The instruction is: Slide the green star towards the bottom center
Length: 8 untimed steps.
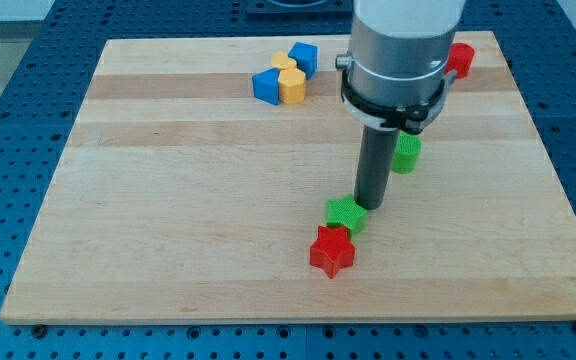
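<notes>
The green star lies on the wooden board, right of centre in the lower half. A red star touches it just below and to the left. My tip stands at the green star's upper right edge, touching or nearly touching it. The arm's grey body hangs above it and hides part of the board's top right.
A green block sits right of the rod, partly hidden. Two blue blocks and a yellow heart-like block cluster at the top centre. A red block sits at the top right, partly behind the arm.
</notes>
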{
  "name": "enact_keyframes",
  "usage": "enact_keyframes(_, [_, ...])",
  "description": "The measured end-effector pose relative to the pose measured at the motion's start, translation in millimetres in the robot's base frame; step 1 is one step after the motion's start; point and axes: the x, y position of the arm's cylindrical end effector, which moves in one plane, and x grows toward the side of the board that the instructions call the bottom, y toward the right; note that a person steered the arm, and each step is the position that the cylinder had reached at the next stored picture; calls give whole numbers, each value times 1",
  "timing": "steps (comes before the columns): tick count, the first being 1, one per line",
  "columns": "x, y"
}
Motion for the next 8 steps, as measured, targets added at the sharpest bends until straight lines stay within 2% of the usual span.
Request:
enact_keyframes(3, [6,-10])
enact_keyframes(6, [6,-44])
enact_keyframes(7, [6,-80])
enact_keyframes(8, [28,-125])
